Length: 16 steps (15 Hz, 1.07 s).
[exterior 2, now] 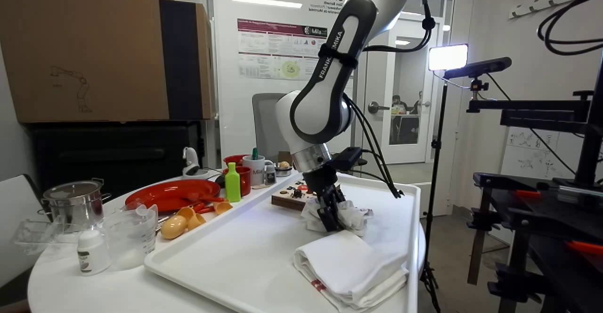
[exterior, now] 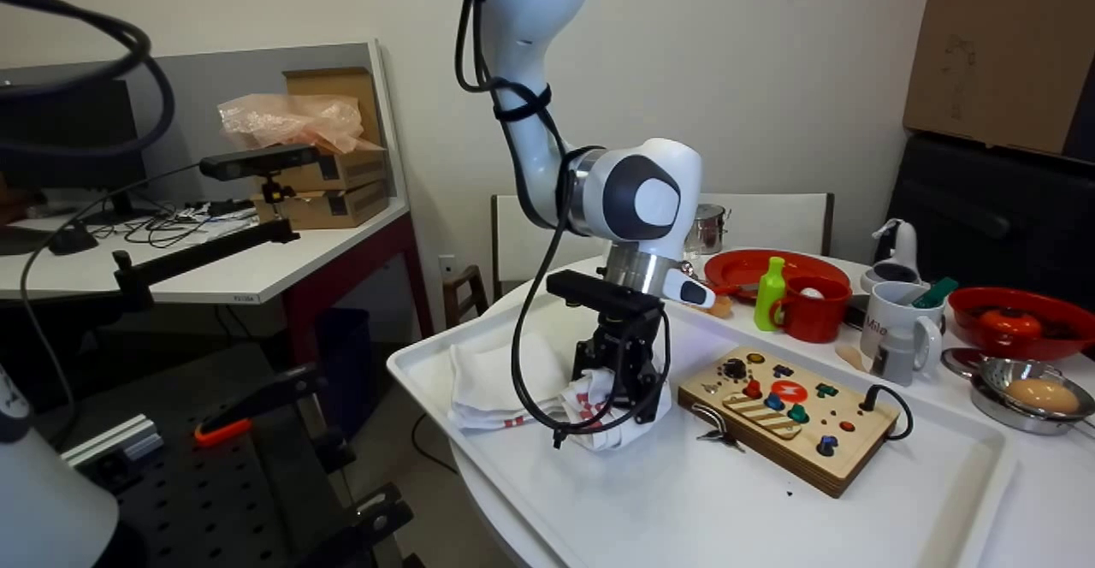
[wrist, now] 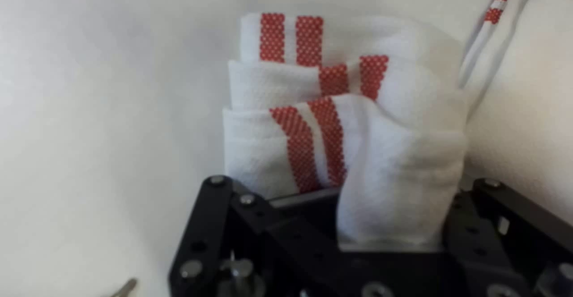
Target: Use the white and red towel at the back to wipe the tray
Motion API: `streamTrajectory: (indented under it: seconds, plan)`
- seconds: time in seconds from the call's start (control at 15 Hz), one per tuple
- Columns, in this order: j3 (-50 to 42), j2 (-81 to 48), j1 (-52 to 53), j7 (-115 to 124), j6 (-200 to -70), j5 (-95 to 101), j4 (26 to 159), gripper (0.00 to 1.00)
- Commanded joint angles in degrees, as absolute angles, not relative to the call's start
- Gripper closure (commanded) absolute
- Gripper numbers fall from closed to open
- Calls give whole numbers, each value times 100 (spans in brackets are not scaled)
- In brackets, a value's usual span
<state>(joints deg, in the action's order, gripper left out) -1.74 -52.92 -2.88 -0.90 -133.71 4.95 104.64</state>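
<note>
The white tray [exterior: 667,508] lies on the round table and shows in both exterior views [exterior 2: 226,256]. A crumpled white towel with red stripes [exterior: 614,441] lies on it, bunched around my gripper [exterior: 618,395]. The gripper [exterior 2: 333,221] points down and is shut on this towel [exterior 2: 354,216]. In the wrist view, towel folds [wrist: 398,167] bulge up between the fingers [wrist: 353,198] to the palm, hiding the fingertips. A second folded white towel with red stripes [exterior: 486,380] lies flat beside it on the tray [exterior 2: 348,266], and partly shows in the wrist view [wrist: 523,86].
A wooden box with knobs [exterior: 791,418] and a small dark metal item [exterior: 720,433] stand close to the gripper on the tray. Beyond the tray's rim are a red plate [exterior 2: 174,195], green bottle [exterior 2: 232,183], mugs, egg shapes [exterior 2: 174,226], plastic jug [exterior 2: 129,237] and pot [exterior 2: 75,207].
</note>
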Motion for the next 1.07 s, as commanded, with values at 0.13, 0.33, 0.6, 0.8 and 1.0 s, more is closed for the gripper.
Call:
streamTrajectory:
  seconds: [0.13, 0.33, 0.6, 0.8, 1.0]
  plan:
    - [-337, -5595, -450, 95, -13575, 241, 10492, 100]
    - [-321, -5615, -472, 73, -13519, 199, 10376, 100]
    - [-255, -5565, -372, 10, -13488, 263, 10265, 100]
    - [-233, -5495, -253, -23, -13509, 352, 10201, 100]
    - [-199, -5446, -89, -53, -13633, 439, 10134, 100]
